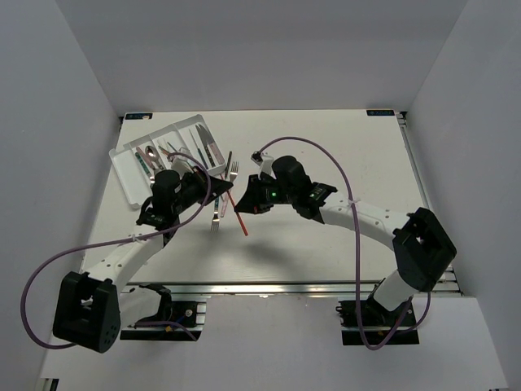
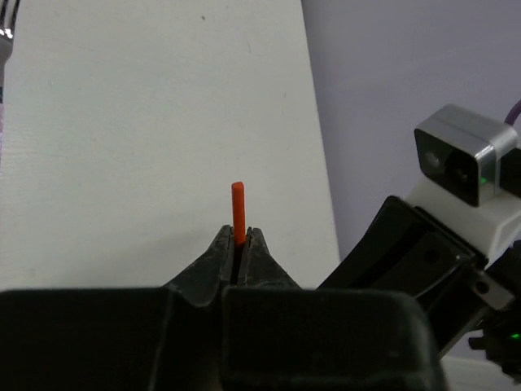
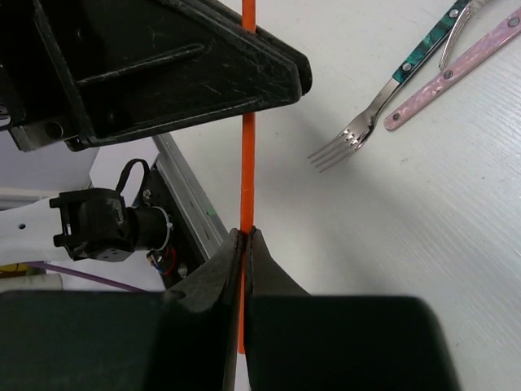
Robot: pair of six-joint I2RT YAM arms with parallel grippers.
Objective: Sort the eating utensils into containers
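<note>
An orange chopstick hangs above the table in front of the white cutlery tray. Both grippers pinch it. My left gripper is shut on its upper end, and the short orange tip sticks out past the shut left gripper. My right gripper is shut on the chopstick lower down. In the right wrist view the chopstick runs straight from the left fingers down into my right gripper. The tray holds several utensils in its compartments.
A teal-handled fork and a pink handle lie on the table beside the grippers. From above, forks lie at the tray's corner and below it. The right arm's camera is close to my left gripper.
</note>
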